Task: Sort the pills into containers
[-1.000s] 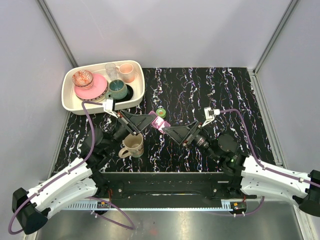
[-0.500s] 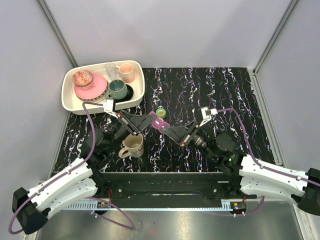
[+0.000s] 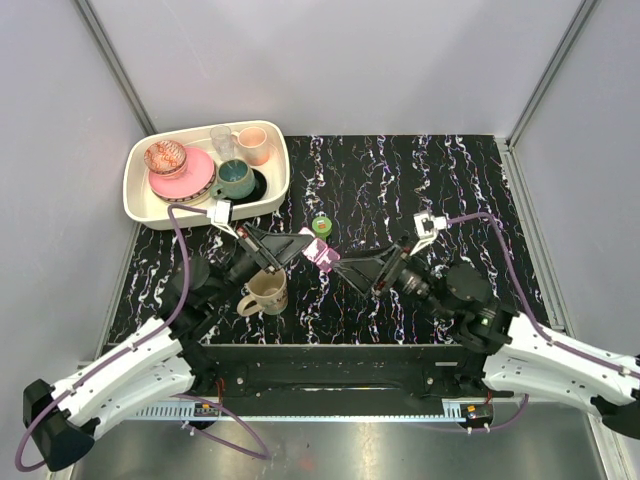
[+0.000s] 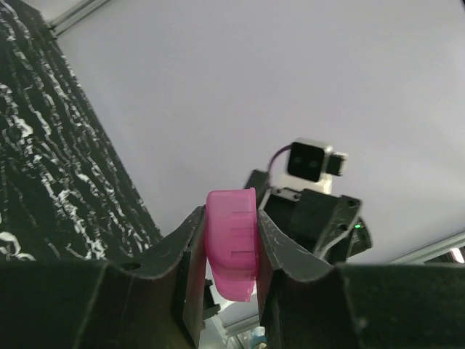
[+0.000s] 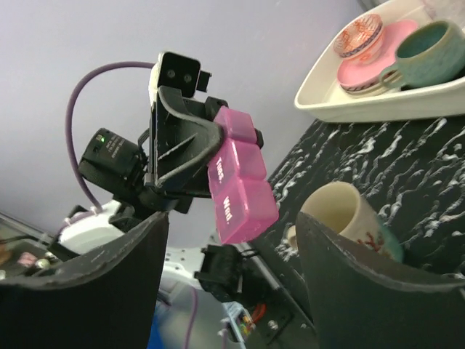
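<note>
I see the pill box [image 3: 322, 252] raised just right of the mug [image 3: 266, 290], the bottle [image 3: 321, 224] behind-right of the mug, and the tray [image 3: 131, 190] well behind-left of it.

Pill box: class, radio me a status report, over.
Left pincer shut on pill box, box off the table. Right pincer open, facing it. No pills in sight. Nothing between them.

The pill box [image 3: 322, 252] was translucent magenta. The bottle [image 3: 321, 224] was lime green. The desk [image 3: 420, 180] was black, streaked with white and faint purple. The mug [image 3: 266, 291] was beige, the tray [image 3: 133, 195] cream, the plate [image 3: 195, 180] pink, one cup [image 3: 237, 179] teal, and the bowl [image 3: 165, 156] red-patterned.
</note>
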You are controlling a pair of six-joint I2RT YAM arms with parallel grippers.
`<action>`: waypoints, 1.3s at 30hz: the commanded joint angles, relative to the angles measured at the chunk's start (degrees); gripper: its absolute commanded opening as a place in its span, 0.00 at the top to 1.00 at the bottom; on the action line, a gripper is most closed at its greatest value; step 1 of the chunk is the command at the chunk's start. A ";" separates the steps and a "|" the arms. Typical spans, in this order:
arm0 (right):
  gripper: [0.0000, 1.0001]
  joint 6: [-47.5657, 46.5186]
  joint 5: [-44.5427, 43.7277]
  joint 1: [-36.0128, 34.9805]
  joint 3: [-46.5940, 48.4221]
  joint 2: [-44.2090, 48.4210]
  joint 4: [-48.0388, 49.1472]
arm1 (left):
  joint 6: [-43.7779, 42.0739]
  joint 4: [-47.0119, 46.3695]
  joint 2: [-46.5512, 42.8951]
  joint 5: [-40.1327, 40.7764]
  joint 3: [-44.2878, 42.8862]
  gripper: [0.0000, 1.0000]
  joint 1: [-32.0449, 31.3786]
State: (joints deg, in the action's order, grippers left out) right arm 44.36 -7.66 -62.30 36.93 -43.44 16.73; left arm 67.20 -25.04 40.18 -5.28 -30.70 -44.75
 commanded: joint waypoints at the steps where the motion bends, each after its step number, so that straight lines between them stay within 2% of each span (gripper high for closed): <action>1: 0.24 -14.87 -3.32 -0.27 7.35 4.41 -13.44 | -3.82 8.84 -2.39 1.94 -5.94 1.00 -0.16; 6: 0.42 -27.90 1.41 -0.27 15.18 -0.66 -28.66 | -9.88 24.84 0.67 0.80 -13.41 1.00 -0.16; 7: 0.43 -30.27 1.68 -0.36 17.80 -1.90 -33.21 | -10.76 27.04 1.38 0.01 -15.51 1.00 -0.16; 9: 0.43 -31.52 2.21 -0.19 19.14 -3.75 -35.36 | -12.26 30.30 2.61 -0.52 -16.76 1.00 -0.07; 12: 0.34 -32.05 3.87 -0.28 18.88 -3.23 -33.88 | -12.88 32.85 3.23 -0.44 -17.90 1.00 -0.16; 14: 0.32 -32.49 4.23 -0.36 18.80 -3.05 -32.91 | -13.06 34.26 3.58 0.18 -18.17 1.00 -0.16; 18: 0.37 -33.63 6.25 -0.28 19.32 -4.02 -32.82 | -12.53 34.27 4.73 -0.34 -17.91 1.00 -0.16; 26: 0.30 -35.31 9.24 -0.45 20.02 -8.23 -33.60 | -10.78 34.26 5.96 0.27 -17.03 1.00 -0.16; 39: 0.33 -34.34 6.78 -0.63 19.94 -13.33 -29.22 | -7.08 37.25 7.19 3.78 -16.67 1.00 -0.16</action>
State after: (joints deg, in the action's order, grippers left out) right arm 10.33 -0.38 -62.33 54.76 -56.80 -16.53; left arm 58.46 11.66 47.05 -3.57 -46.52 -44.75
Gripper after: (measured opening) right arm 0.675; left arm 0.312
